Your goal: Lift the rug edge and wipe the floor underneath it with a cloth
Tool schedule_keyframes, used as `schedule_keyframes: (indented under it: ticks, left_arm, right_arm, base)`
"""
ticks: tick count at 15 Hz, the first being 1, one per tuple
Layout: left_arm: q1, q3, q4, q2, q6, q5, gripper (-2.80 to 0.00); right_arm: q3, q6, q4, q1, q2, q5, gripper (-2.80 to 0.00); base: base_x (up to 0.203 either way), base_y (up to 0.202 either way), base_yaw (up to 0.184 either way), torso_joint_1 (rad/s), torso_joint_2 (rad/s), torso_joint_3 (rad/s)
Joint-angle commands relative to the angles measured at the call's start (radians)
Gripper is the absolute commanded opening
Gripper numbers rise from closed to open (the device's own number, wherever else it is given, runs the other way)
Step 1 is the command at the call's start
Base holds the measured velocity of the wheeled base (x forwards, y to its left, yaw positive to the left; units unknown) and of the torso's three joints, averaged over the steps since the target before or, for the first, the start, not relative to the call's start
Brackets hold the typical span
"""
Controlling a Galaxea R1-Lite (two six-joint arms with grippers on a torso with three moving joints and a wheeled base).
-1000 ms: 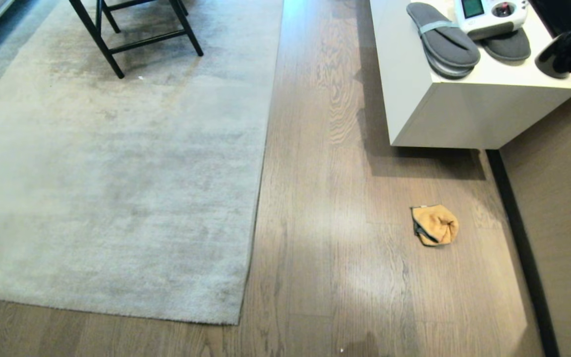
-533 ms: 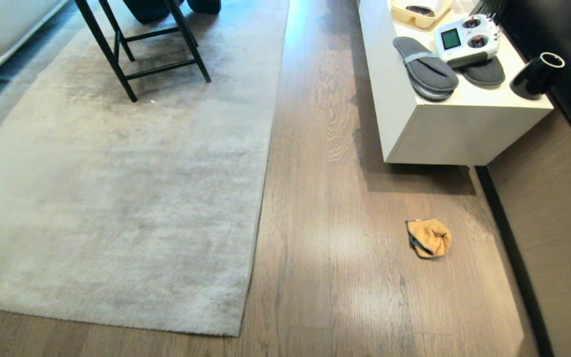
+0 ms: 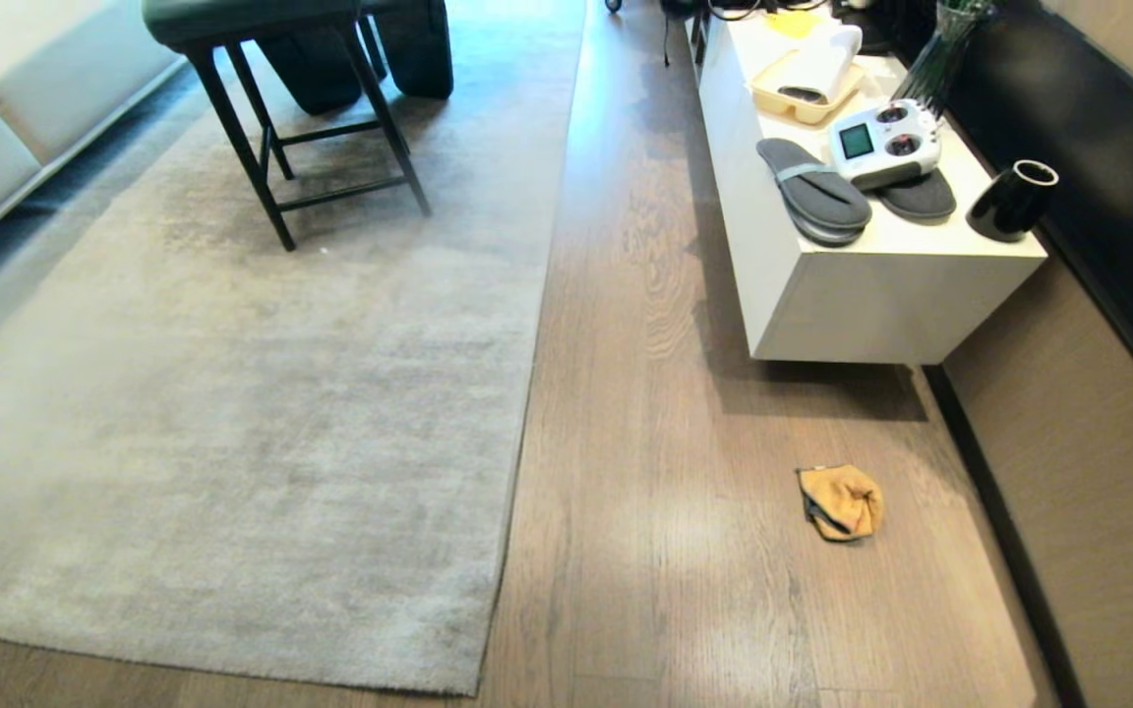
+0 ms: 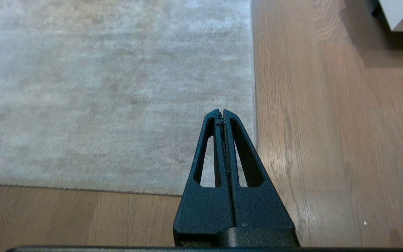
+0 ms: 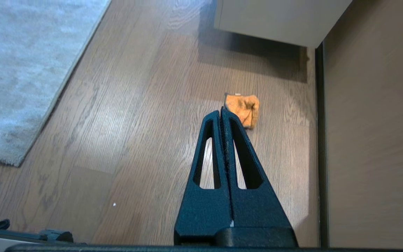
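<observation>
**Rug edge flat, cloth waiting, both grippers empty**

Rug edge first: the straight border of the big pale grey, mottled short-pile rug [image 3: 517, 413] lies flat on the light brown wood-plank floor [image 3: 665, 393], its square corner [image 3: 473, 683] nearest the robot. Well off to the right, close to the wall, sits the small orange-yellow fuzzy cloth [image 3: 840, 501], crumpled, dark trim showing, in front of the white low cabinet [image 3: 881, 305].

Left gripper [image 4: 221, 112] hangs above the rug's border, fingers pressed together, nothing in them. Right gripper [image 5: 221, 111] hovers high over the floor short of the cloth, also pinched tight and empty.

Handling, by my read: the rug looks heavy overall but floppy at the margin, so the corner should peel up most easily, pinched from the side. The cloth looks light and soft; a top-down pinch on its raised fold ought to do. Neither step has begun.
</observation>
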Motion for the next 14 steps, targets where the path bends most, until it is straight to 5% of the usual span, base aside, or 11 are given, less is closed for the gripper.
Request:
schedule_keyframes:
  ticks: [1,14]
  left_arm:
    - [0.000,0.000,0.000,0.000,0.000,0.000,-2.80]
    - [0.000,0.000,0.000,0.000,0.000,0.000,-2.80]
  right_arm:
    - [0.000,-0.002,0.000,0.001,0.001,0.001,-2.80]
    - [0.000,-0.001,0.000,0.001,0.001,0.001,-2.80]
  base:
    - [0.000,0.000,0.000,0.007,0.00,0.209]
    - [0.000,0.000,0.000,0.003,0.00,0.203]
